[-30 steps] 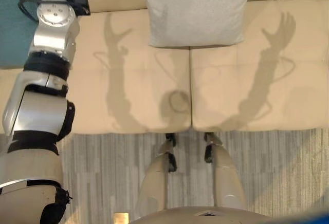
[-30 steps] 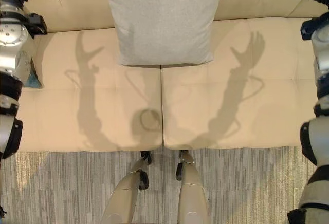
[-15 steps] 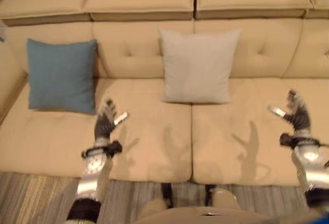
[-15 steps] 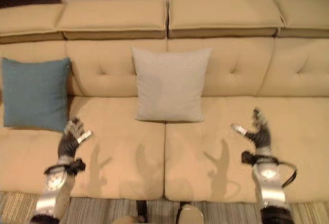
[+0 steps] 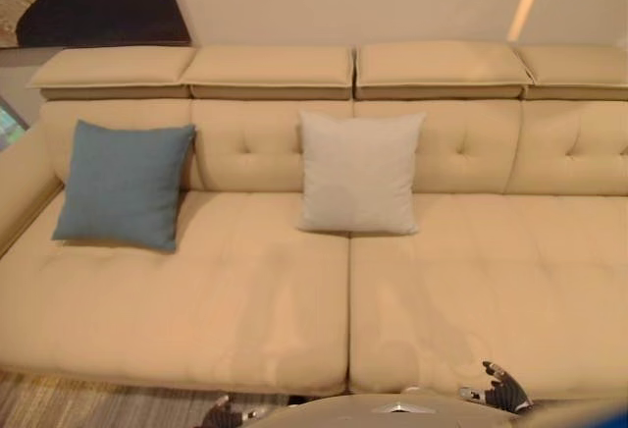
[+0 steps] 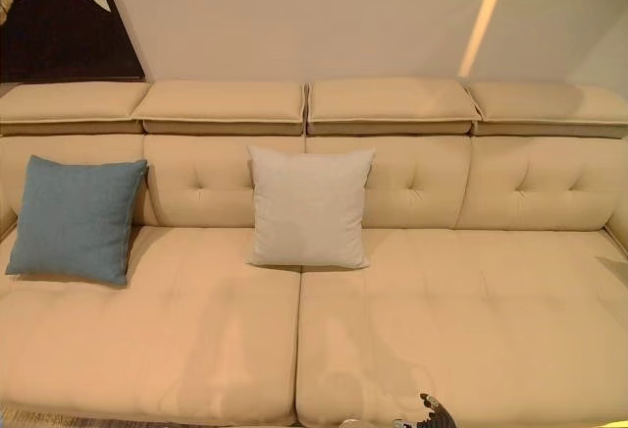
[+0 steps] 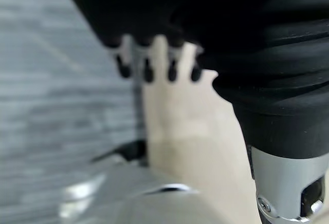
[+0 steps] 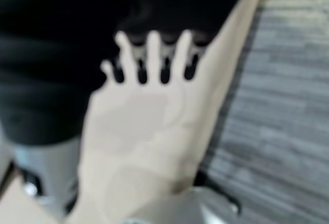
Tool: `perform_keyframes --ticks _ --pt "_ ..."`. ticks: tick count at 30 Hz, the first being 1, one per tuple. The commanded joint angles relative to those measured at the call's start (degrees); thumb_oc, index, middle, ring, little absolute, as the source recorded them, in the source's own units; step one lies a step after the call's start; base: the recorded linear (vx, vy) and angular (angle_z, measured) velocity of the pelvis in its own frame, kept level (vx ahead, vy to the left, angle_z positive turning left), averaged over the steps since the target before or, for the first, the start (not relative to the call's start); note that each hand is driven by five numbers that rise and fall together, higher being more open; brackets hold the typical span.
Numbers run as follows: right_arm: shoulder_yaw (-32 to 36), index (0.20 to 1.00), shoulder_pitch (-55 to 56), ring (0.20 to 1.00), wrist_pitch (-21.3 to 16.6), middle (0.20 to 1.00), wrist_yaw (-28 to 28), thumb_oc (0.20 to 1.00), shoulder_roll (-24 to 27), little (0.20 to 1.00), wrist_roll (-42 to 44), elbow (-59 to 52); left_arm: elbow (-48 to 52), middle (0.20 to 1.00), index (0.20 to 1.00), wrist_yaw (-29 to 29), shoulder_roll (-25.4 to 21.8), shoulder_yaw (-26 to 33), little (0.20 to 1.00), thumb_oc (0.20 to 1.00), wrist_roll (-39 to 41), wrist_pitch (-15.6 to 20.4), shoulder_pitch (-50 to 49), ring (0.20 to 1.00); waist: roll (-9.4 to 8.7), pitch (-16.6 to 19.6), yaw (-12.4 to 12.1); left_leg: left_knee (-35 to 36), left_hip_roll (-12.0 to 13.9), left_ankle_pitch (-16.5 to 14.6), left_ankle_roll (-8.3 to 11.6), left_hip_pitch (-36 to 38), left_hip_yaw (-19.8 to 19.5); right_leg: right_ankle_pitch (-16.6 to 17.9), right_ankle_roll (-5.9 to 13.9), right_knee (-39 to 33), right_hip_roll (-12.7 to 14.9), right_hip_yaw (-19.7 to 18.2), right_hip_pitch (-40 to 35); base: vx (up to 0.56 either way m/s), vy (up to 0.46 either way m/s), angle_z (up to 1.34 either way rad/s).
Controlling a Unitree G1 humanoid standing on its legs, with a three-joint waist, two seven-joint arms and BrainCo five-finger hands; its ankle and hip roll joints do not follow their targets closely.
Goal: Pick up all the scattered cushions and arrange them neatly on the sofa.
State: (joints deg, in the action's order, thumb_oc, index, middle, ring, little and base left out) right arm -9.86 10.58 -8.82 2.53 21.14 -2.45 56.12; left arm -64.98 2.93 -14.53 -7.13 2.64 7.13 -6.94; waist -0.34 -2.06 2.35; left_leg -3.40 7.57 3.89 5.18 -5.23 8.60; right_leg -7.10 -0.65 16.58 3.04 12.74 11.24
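A blue cushion (image 5: 123,185) leans upright against the backrest at the left end of the beige sofa (image 5: 471,281). A light grey cushion (image 5: 358,173) stands upright against the backrest near the middle seam. Both hands sit low at the front of the sofa, well apart from the cushions. My left hand (image 5: 224,416) peeks in at the bottom edge, and its fingers (image 7: 146,70) are straight and hold nothing. My right hand (image 5: 500,392) shows at the lower right, with its fingers (image 8: 149,54) spread and holding nothing.
The sofa seat stretches wide to the right of the grey cushion. A strip of striped grey carpet (image 5: 59,403) runs along the sofa's front at the lower left. A dark picture (image 5: 98,1) hangs on the wall above the left end.
The camera has tilted up and pulled back, so the whole sofa and wall now show. Both hands have dropped to the bottom edge. The cushions have not moved.
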Motion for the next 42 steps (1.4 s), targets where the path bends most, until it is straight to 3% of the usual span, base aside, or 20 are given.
perform_keyframes --ticks 1,4,6,8,11,15,16,19,21,22,26,28,31,33,35,36,38,39,41,42 --pt "-0.63 1.000 -4.23 1.000 0.41 1.000 0.68 1.000 0.55 1.000 -0.06 1.50 1.48 1.000 1.000 0.75 -1.69 -0.08 1.000 1.000 -1.98 1.18 3.03 1.000 -3.48 -3.58 1.42 -9.97 -2.28 -8.60 -0.09 3.40 1.91 4.98 5.88 -16.75 3.14 -1.49 -11.92 -0.11 0.065 0.19" --pt "-0.62 1.000 -5.44 1.000 1.47 1.000 0.73 1.000 0.50 1.000 0.09 2.47 0.40 1.000 1.000 0.07 -0.42 -1.45 1.000 1.000 -1.40 1.17 5.03 1.000 -2.45 -2.96 2.89 -9.88 -5.29 -11.00 -0.19 6.90 -3.07 7.58 7.18 -16.17 3.61 -3.78 -7.84 -0.22 0.245 0.17" --pt "-0.43 1.000 -6.09 1.000 2.22 1.000 0.76 1.000 -0.09 1.000 -0.51 2.17 -0.28 1.000 1.000 -0.08 -0.39 -2.23 1.000 1.000 -2.34 1.05 6.25 1.000 -2.51 -2.83 4.07 -3.44 -7.04 -14.27 -2.10 8.99 -1.48 10.95 9.37 -15.99 5.24 -5.05 -3.88 -0.25 0.315 -0.28" --pt "-0.51 1.000 -6.20 1.000 2.44 1.000 1.04 1.000 -0.30 1.000 -0.80 2.01 -0.14 1.000 1.000 0.14 -0.49 -2.31 1.000 1.000 -2.34 1.22 6.64 1.000 -2.71 -3.13 4.06 -2.32 -7.71 -14.11 -2.71 8.99 -1.25 12.39 10.20 -16.20 5.82 -5.20 -2.53 -0.23 0.233 -0.75" --pt "-0.95 1.000 -7.76 1.000 3.19 1.000 1.52 1.000 -1.59 1.000 -0.31 1.60 1.54 1.000 1.000 0.99 -2.02 -2.39 1.000 1.000 -2.24 1.44 8.61 1.000 -3.63 -5.03 3.54 1.31 -8.58 -12.23 -4.26 8.95 1.18 16.94 13.52 -17.79 8.42 -4.32 1.68 -0.30 0.193 -1.00" --pt "-1.75 1.000 -7.65 1.000 3.50 1.000 1.10 1.000 -2.40 1.000 -0.39 3.61 2.81 1.000 1.000 0.50 -2.64 -2.85 1.000 1.000 -1.97 1.25 8.93 1.000 -3.46 -6.10 2.79 1.44 -8.68 -10.38 -5.62 7.02 1.80 12.79 11.90 -12.16 7.47 -4.50 0.74 -0.31 0.141 -0.74" --pt "-1.83 1.000 -7.41 1.000 3.49 1.000 0.90 1.000 -2.63 1.000 -0.21 5.30 2.76 1.000 1.000 0.07 -2.35 -2.10 1.000 1.000 -0.48 0.78 8.00 1.000 -2.86 -5.57 1.55 2.45 -8.22 -8.76 -6.25 6.39 2.98 8.98 10.33 -6.63 6.24 -3.30 -1.67 -0.24 0.113 -0.43" --pt "-2.16 1.000 -7.61 1.000 3.38 1.000 0.87 1.000 -3.58 1.000 0.23 6.97 1.35 1.000 1.000 -1.07 -1.64 -1.02 1.000 1.000 1.33 0.15 6.17 1.000 -2.81 -3.00 -0.72 4.34 -7.26 -5.60 -6.53 4.97 5.62 3.20 9.71 -1.09 3.32 -2.38 -7.67 -0.26 0.060 -0.57" --pt "-2.44 1.000 -7.70 1.000 3.30 1.000 0.82 1.000 -3.93 1.000 0.30 6.80 1.07 1.000 1.000 -1.26 -1.58 -0.94 1.000 1.000 1.48 0.07 5.94 1.000 -3.23 -2.27 -1.48 4.46 -7.10 -5.07 -6.43 4.22 6.71 3.10 9.80 -1.60 2.75 -2.16 -9.18 -0.22 -0.053 -0.61" --pt "-2.94 1.000 -8.39 1.000 3.24 1.000 1.34 1.000 -4.22 1.000 0.59 5.99 1.40 1.000 1.000 -1.25 -1.44 -1.07 1.000 1.000 2.11 0.14 5.60 1.000 -4.59 -1.64 -3.37 3.64 -6.62 -3.71 -5.85 1.81 9.01 2.26 9.72 -6.38 2.56 -1.13 -13.24 -0.28 -0.130 -0.52" --pt "-3.60 1.000 -8.60 1.000 2.79 1.000 1.94 1.000 -4.21 1.000 1.54 4.79 1.23 1.000 1.000 -0.99 -0.71 -0.58 1.000 1.000 3.27 0.25 5.80 1.000 -5.21 -1.39 -3.56 1.68 -5.23 -2.80 -4.64 -0.34 11.05 1.42 8.60 -13.52 1.05 -3.09 -14.70 -0.17 -0.132 -0.78" --pt "-3.67 1.000 -8.65 1.000 2.61 1.000 2.55 1.000 -3.57 1.000 2.76 4.54 2.09 1.000 1.000 -0.83 -0.04 -1.59 1.000 1.000 4.61 0.29 7.22 1.000 -5.31 -3.44 -3.00 -3.46 -2.17 -0.64 -2.27 -4.86 11.48 0.89 6.78 -16.21 -0.26 -3.56 -14.73 -0.29 -0.112 -0.36" --pt "-4.47 1.000 -9.06 1.000 2.87 1.000 3.07 1.000 -2.95 1.000 2.80 5.29 2.56 1.000 1.000 -0.54 0.69 -3.34 1.000 1.000 4.66 0.72 8.43 1.000 -4.99 -5.78 -3.06 -6.94 -2.72 -2.00 -1.76 -6.23 4.38 2.22 5.87 -16.97 -0.22 -4.68 -13.88 -0.29 0.019 -0.09" --pt "-4.04 1.000 -8.65 1.000 2.80 1.000 2.79 1.000 -2.38 1.000 2.98 5.55 2.97 1.000 1.000 -0.35 1.70 -3.98 1.000 1.000 5.23 0.85 8.37 1.000 -5.55 -5.94 -2.47 -10.27 -5.91 -8.39 -2.59 -3.72 -2.36 4.95 6.61 -17.12 1.42 -6.39 -12.11 -0.24 0.114 -0.25" --pt "-3.94 1.000 -8.92 1.000 2.76 1.000 2.59 1.000 -2.10 1.000 3.21 5.76 2.75 1.000 1.000 -0.05 2.48 -4.29 1.000 1.000 5.87 0.95 8.22 1.000 -5.18 -5.96 -2.67 -11.15 -7.83 -10.02 -2.42 -0.84 -7.58 6.29 7.23 -16.67 1.48 -8.54 -10.20 -0.18 0.214 -1.19" --pt "-3.48 1.000 -8.77 1.000 2.94 1.000 2.61 1.000 -2.07 1.000 3.30 5.49 2.44 1.000 1.000 -0.01 3.31 -4.19 1.000 1.000 6.67 0.77 8.47 1.000 -4.52 -5.39 -1.73 -6.60 -8.20 -11.19 -3.14 1.56 -9.37 6.78 8.06 -16.42 1.67 -9.68 -8.42 -0.18 0.342 -1.52" --pt "-2.55 1.000 -9.08 1.000 3.16 1.000 2.94 1.000 -2.78 1.000 4.21 5.18 1.87 1.000 1.000 0.42 3.08 -4.70 1.000 1.000 5.83 0.86 9.85 1.000 -4.95 -5.49 -0.50 -3.24 -8.78 -10.78 -4.29 2.15 -7.27 10.31 9.63 -16.31 2.58 -12.22 -3.82 -0.23 0.319 -1.51" --pt "-2.37 1.000 -9.24 1.000 3.14 1.000 2.84 1.000 -3.55 1.000 4.71 4.97 2.64 1.000 1.000 0.33 2.31 -5.38 1.000 1.000 4.56 0.79 10.18 1.000 -5.35 -5.98 -0.01 -0.93 -8.60 -10.14 -4.76 2.37 -5.30 12.21 10.93 -16.53 3.32 -12.02 -1.62 -0.28 0.161 -2.03" --pt "-2.47 1.000 -10.14 1.000 3.38 1.000 2.98 1.000 -4.48 1.000 5.30 5.57 3.44 1.000 1.000 0.33 0.87 -5.98 1.000 1.000 3.13 0.53 10.90 1.000 -5.16 -6.96 -0.67 0.28 -7.39 -9.17 -5.06 2.39 -2.68 11.94 10.90 -14.97 3.86 -8.28 0.16 -0.29 0.097 -2.25" --pt "-2.35 1.000 -10.40 1.000 3.60 1.000 3.09 1.000 -4.90 1.000 5.23 6.71 3.55 1.000 1.000 0.22 0.21 -6.08 1.000 1.000 2.21 0.30 10.91 1.000 -4.26 -7.11 -2.19 0.98 -6.43 -8.27 -4.99 2.60 0.72 9.46 9.72 -12.79 5.74 1.76 -1.89 -0.25 0.117 -1.73"
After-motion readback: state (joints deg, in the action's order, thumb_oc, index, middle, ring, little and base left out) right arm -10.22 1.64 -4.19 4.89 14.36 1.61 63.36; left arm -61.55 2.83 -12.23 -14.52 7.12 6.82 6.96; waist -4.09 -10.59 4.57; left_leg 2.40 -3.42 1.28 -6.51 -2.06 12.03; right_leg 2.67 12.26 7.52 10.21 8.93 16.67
